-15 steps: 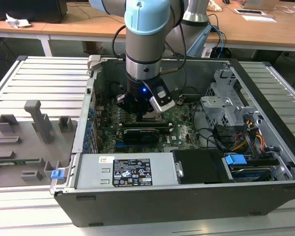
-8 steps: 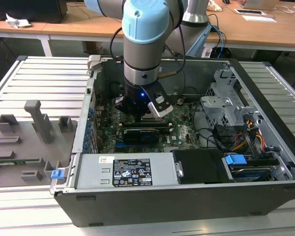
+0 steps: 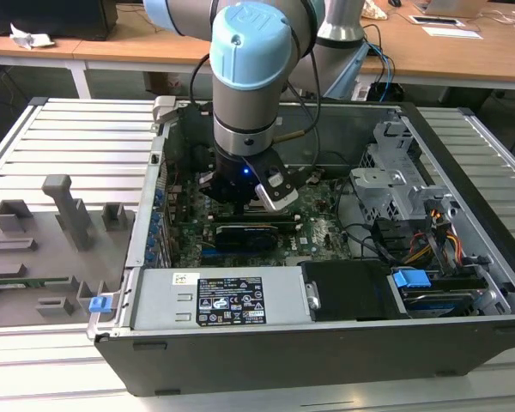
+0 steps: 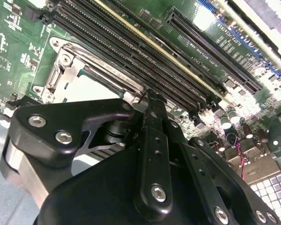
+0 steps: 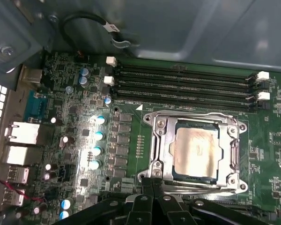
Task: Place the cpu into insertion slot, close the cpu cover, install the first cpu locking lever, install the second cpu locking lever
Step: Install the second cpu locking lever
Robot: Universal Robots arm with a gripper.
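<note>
The arm reaches down into an open computer case (image 3: 463, 257) that lies on a slatted metal table (image 3: 69, 146). In the exterior view the gripper (image 3: 270, 196) hangs low over the green motherboard (image 3: 313, 227), and the gripper and wrist hide the part of the board behind them, so the socket cannot be made out there.

In the first wrist view the cpu (image 5: 195, 149), a dull silver-beige square, sits inside the insertion slot (image 5: 195, 180). The cpu cover (image 5: 163, 145) lies flat around it, its window framing the chip's face. The near edge of the socket is cut off by the black fingers (image 5: 152, 187), which look pressed together at the tips, with nothing between them, just at the socket's rim. Whether they touch the metal is hard to tell. The locking levers along the socket's sides are too fine to judge as latched or loose.

Four long black memory slots (image 5: 182, 86) run just beyond the socket, and a row of blue-topped capacitors (image 5: 97, 143) stands beside it.

In the second wrist view the gripper's (image 4: 152, 101) black body blocks most of the socket; a corner of the cover (image 4: 65, 70) and a pale patch of the chip (image 4: 91, 89) show past it, with the memory slots (image 4: 131, 51) running diagonally alongside.

A grey fixture tray (image 3: 43, 249) rests on the table at the exterior view's left, right beside the case.
</note>
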